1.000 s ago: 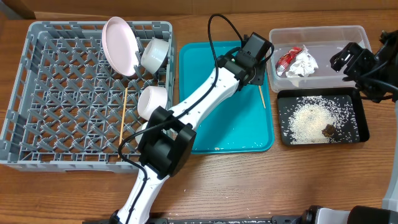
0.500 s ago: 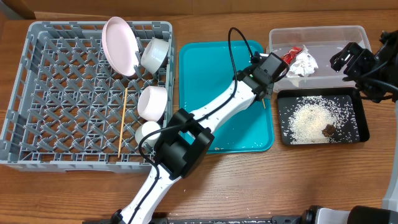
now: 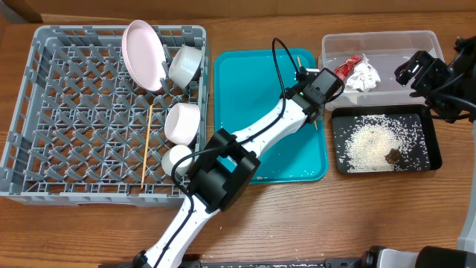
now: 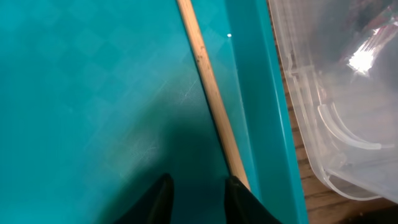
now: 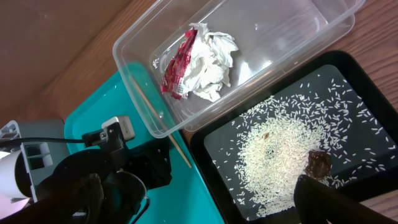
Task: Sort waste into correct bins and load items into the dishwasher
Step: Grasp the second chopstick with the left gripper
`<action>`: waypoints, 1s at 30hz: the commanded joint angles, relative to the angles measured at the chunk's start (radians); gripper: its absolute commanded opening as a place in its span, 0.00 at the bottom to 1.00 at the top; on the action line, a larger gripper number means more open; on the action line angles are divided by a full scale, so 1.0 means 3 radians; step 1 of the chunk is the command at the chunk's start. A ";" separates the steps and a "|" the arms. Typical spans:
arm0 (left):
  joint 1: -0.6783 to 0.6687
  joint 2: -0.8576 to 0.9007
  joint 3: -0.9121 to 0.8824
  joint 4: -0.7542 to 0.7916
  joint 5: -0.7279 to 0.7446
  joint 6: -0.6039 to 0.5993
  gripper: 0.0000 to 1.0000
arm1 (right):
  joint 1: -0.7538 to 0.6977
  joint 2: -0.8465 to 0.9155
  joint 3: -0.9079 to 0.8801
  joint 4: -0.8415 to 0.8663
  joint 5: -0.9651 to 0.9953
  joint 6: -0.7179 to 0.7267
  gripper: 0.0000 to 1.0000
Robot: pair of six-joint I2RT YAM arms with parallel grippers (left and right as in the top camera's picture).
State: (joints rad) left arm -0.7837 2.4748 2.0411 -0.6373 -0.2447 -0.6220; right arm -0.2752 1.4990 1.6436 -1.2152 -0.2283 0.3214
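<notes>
My left gripper is low over the right side of the teal tray, partly open with nothing gripped between its fingers. A wooden chopsticks stick lies along the tray's right edge, its end just beside my right-hand finger; it also shows in the overhead view. A second stick lies in the grey dish rack with the pink plate, two bowls and a cup. The wrapper lies in the clear tub. Rice and the brown lump lie in the black tray. My right gripper is open above the tub's right end.
The clear tub's wall stands right next to the teal tray's rim, close to my left gripper. In the right wrist view the wrapper, rice and lump show below. Bare wooden table lies along the front.
My left gripper has moved down over the teal tray to the chopstick at its right edge. My right arm has not moved.
</notes>
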 commanded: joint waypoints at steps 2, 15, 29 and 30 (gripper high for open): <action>0.0003 0.0057 0.0048 -0.0108 -0.0120 0.0083 0.29 | -0.0009 -0.0017 0.0046 0.0019 0.0025 0.0017 1.00; -0.0013 0.0056 0.0083 0.0057 -0.0092 0.0123 0.57 | -0.0009 -0.0017 0.0046 0.0019 0.0024 0.0017 1.00; -0.0008 0.0132 0.0072 0.0322 -0.0092 0.0126 0.54 | -0.0009 -0.0015 0.0046 0.0019 0.0024 0.0015 1.00; -0.0008 0.0223 0.0072 0.0308 -0.0084 0.0126 0.53 | -0.0009 -0.0015 0.0046 0.0019 0.0024 0.0017 1.00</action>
State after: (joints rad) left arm -0.7841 2.4783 2.0422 -0.5449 -0.2733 -0.5926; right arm -0.2752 1.4990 1.6436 -1.2148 -0.2283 0.3214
